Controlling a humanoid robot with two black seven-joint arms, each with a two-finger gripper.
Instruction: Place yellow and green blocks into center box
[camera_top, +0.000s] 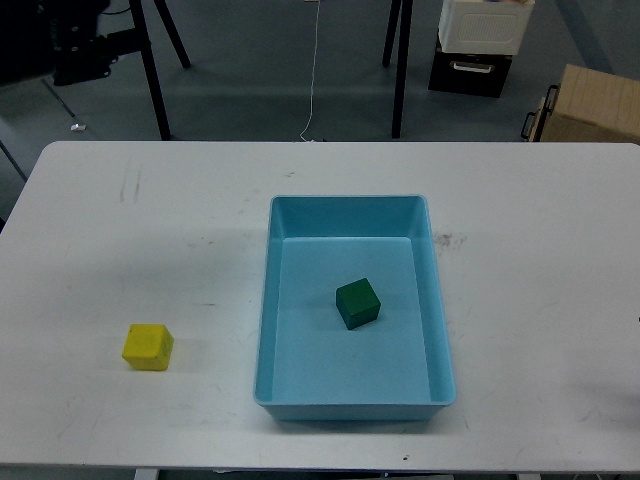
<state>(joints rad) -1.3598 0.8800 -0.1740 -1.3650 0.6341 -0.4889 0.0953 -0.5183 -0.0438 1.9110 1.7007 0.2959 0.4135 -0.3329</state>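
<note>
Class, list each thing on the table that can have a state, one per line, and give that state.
green block: inside the tray, resting on its floor, near the middle
yellow block: on the table, left of the tray, apart from it
tray: upright, open-topped, holding only the green block
table: white, scuffed with dark marks

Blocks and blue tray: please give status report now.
Right gripper out of view. Green block inside blue tray. Yellow block on the table, left of tray. Nothing between them.
</note>
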